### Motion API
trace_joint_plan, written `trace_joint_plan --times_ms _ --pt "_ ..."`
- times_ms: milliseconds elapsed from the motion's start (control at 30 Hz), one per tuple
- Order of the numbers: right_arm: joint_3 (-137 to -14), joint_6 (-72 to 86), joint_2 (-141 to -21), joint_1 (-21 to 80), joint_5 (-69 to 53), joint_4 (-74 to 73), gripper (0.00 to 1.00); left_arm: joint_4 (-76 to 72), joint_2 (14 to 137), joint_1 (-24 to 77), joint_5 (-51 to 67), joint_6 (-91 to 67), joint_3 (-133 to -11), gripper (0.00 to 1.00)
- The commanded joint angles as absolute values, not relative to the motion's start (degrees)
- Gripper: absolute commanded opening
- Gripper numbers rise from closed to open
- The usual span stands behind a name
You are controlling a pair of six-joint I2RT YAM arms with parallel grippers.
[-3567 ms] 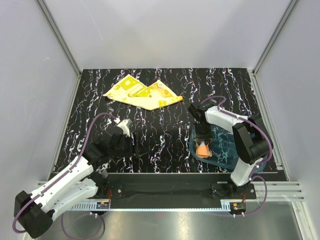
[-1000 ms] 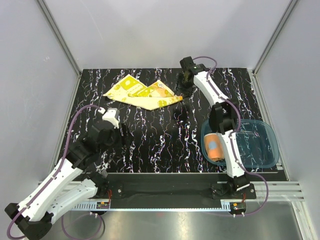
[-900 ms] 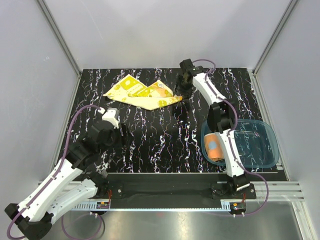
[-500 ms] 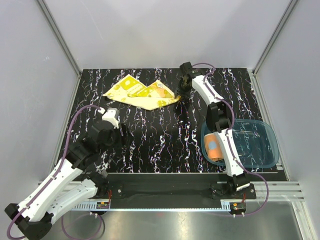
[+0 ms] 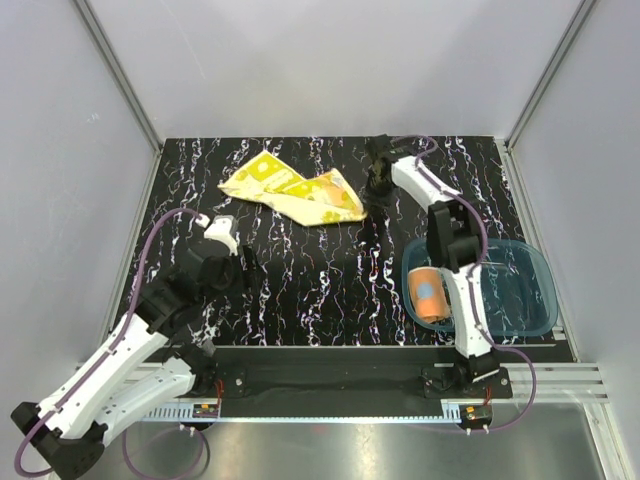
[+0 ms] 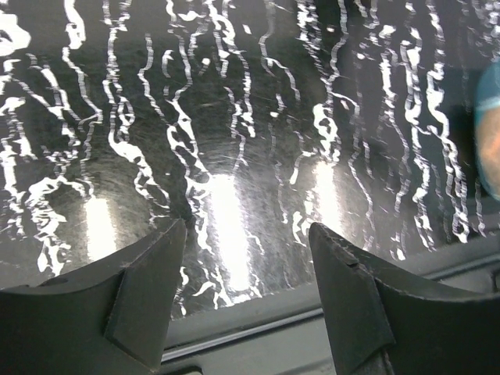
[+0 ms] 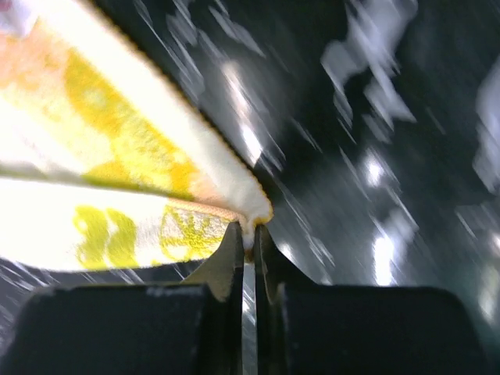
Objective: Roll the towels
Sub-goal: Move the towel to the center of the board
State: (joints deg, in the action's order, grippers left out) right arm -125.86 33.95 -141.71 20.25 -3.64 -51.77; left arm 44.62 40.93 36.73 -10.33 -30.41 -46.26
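While the right gripper (image 7: 248, 234) pinches a pointed corner of the fuzzy yellow towel (image 7: 117, 148), the left gripper (image 6: 246, 258) gapes empty above the glossy, white-veined black desk (image 6: 234, 101).

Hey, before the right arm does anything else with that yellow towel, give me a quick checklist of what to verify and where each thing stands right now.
1. Grip taken: ok. The right gripper is shut on a corner of the yellow towel.
2. Grip deep enough: not ok. Only the very tip of the corner sits between the jaws, so it may slip.
3. Cloth spread flat for rolling: not ok. The yellow towel lies folded over itself in layers.
4. Other arm free to help: ok. The left gripper is open, holds nothing and hangs over bare table.
5. First towel done: ok. The orange towel lies rolled in the tray.
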Motion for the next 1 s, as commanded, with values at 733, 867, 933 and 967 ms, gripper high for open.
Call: trace_joint_plan --times_ms 733,867,933,967 --pt "-78.40 24.17 -103.45 22.24 -1.67 -39.91 0.00 35.33 101.83 17.85 -11.42 -30.15 -83.74 0.79" --pt "-77.35 24.70 -103.45 22.41 -3.25 -38.06 0.00 35.16 109.41 14.24 -7.84 -30.32 -91.22 0.78" --pt "-77.34 24.79 -104.15 22.67 -3.78 -37.71 0.00 34.11 113.00 13.27 -7.04 -30.24 -95.00 0.78" --pt "-77.52 24.44 -104.32 22.59 -3.69 -37.88 0.00 34.45 114.25 13.10 -6.86 -30.15 -96.49 0.77"
